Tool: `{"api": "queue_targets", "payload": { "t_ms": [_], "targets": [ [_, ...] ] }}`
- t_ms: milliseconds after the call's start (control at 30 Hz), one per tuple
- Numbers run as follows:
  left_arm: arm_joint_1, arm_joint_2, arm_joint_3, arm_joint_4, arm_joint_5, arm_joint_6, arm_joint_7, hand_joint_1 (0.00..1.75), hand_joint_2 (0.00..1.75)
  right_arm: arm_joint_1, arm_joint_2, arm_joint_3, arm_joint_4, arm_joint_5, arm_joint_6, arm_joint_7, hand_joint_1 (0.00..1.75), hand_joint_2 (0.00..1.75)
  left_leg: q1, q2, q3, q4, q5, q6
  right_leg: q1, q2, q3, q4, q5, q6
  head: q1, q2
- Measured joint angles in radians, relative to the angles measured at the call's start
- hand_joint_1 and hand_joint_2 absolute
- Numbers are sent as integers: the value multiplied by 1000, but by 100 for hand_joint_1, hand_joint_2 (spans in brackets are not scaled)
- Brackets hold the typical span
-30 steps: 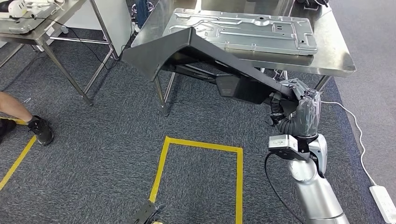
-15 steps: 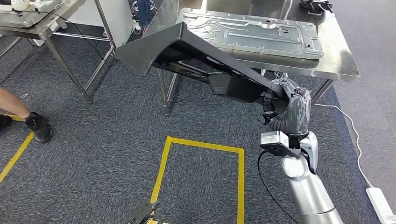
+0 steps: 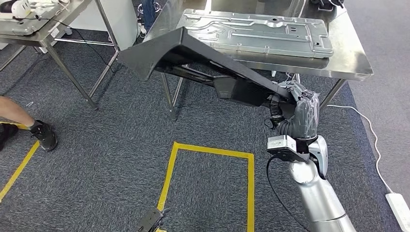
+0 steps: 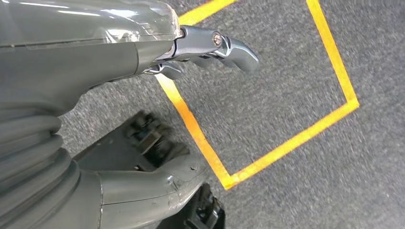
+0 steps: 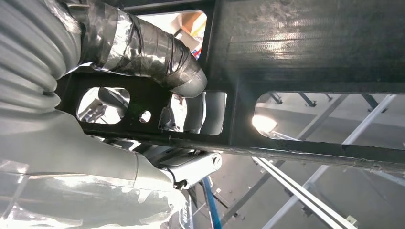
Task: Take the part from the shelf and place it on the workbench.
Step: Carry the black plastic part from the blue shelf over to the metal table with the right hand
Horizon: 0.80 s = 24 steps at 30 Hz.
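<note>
My right hand (image 3: 293,105) grips one end of a large black part (image 3: 193,52), a long angled panel. The part stretches up and to the left, tilted, in front of the near edge of the steel workbench (image 3: 349,64). Its far end hangs beyond the bench's left corner. A silver stamped metal plate (image 3: 256,30) lies flat on the bench top. In the right wrist view my taped thumb (image 5: 143,52) presses on the part's black frame (image 5: 305,43), with fingers through its cut-outs. My left hand (image 4: 71,62) hangs over the carpet, fingers apart, holding nothing.
A second steel table (image 3: 43,29) stands at the back left. A person's leg and shoe (image 3: 42,135) are at the left edge. Yellow tape (image 3: 208,150) marks a square on the carpet. A white cable and power strip (image 3: 397,208) lie at the right.
The view has shifted a little. My right hand has barely moved, and the black part is about where it was.
</note>
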Motion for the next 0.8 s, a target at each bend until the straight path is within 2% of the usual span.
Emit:
{"api": "queue_targets", "payload": {
  "t_ms": [33,100,167,200,267,333,367,433,467,500,533,567,600,667,700,733,800],
  "targets": [
    [1,0,0,0,1,2,0,0,175,2,1,0,0,-4,0,0,175,175,3,0,5,-16,20,-2,-1,0,0,2,-2,2,0,0],
    [2,0,-2,0,4,4,0,0,175,4,2,1,0,-15,1,0,175,175,9,-11,65,-147,90,-3,-4,8,1,7,-6,9,0,0],
    [4,0,-3,0,7,5,0,0,175,5,4,1,0,-21,0,1,175,175,8,-29,116,-254,127,0,-4,17,-2,11,-8,20,0,0],
    [5,0,-4,0,8,5,0,0,175,7,5,1,0,-23,0,1,175,175,6,-35,124,-269,127,2,-3,20,-4,11,-7,26,0,0],
    [7,-1,-4,0,8,5,0,0,175,11,6,2,-1,-25,0,1,175,175,3,-23,125,-273,131,13,-3,28,-5,6,-3,40,0,0],
    [5,-2,-5,0,8,6,-1,0,175,14,6,2,-2,-27,0,0,175,175,6,-9,128,-284,137,29,-5,28,-14,22,-18,49,1,0],
    [4,-3,-6,0,8,6,-1,0,175,14,6,2,-2,-28,0,0,175,175,7,-2,130,-289,140,36,-5,24,-30,57,-41,51,1,0],
    [4,-3,-6,0,8,7,-1,0,175,18,6,2,-3,-30,0,0,175,175,4,14,130,-291,140,46,-4,14,-90,181,-104,54,2,0],
    [5,-3,-6,0,8,7,-1,0,175,21,6,2,-3,-31,0,0,175,175,1,22,130,-291,139,48,-3,13,-120,241,-126,55,2,0],
    [5,-3,-7,0,8,7,-1,0,175,25,6,2,-3,-31,0,0,175,175,-2,30,130,-289,138,50,-3,12,-138,275,-130,55,2,0],
    [5,-3,-7,0,8,7,-1,0,175,28,6,2,-3,-31,0,0,175,175,-5,38,130,-287,136,51,-2,10,-138,272,-116,53,2,0],
    [5,-3,-7,0,8,7,-1,0,175,29,6,2,-3,-31,0,0,175,175,-6,46,130,-284,133,52,0,4,-116,229,-86,49,1,0],
    [4,-3,-8,0,8,7,-1,0,175,29,6,2,-3,-31,-1,0,175,175,-8,54,131,-281,130,51,3,-12,-81,159,-51,44,2,0],
    [3,-3,-11,0,8,8,-1,0,175,28,7,2,-4,-32,-2,-1,175,175,-15,67,133,-276,124,45,14,-47,-23,45,-10,31,1,0],
    [3,-3,-12,0,8,8,-1,0,175,27,7,1,-4,-32,-2,-2,175,175,-17,74,134,-275,122,42,18,-57,-12,19,-5,26,1,0],
    [2,-3,-13,0,8,9,-2,0,175,27,7,1,-5,-32,-3,-3,175,175,-19,80,135,-276,121,38,21,-54,-12,15,-6,22,1,0],
    [-1,-3,-14,-1,9,11,-3,0,175,28,8,1,-6,-32,-4,-5,175,175,-19,87,138,-274,116,29,16,-37,-11,9,0,14,1,0]
  ]
}}
